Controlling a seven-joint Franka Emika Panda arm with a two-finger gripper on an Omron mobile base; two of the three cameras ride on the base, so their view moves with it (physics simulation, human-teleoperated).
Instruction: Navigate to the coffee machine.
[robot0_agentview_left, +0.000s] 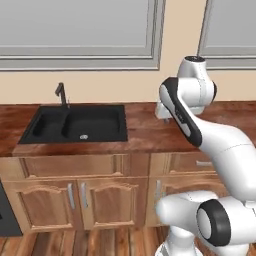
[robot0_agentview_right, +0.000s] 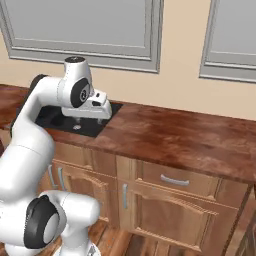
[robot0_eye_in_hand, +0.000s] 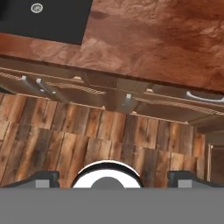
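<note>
Two fingertips (robot0_eye_in_hand: 46, 178) of the hand (robot0_eye_in_hand: 113, 179) stand spread above the floor in front of the counter.

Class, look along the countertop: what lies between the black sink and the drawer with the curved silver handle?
Bare brown countertop lies between the sink and the drawer in the right base view.

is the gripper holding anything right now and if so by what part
Nothing is held. In the hand view the gripper has its jaws spread wide apart, with nothing between them.
</note>
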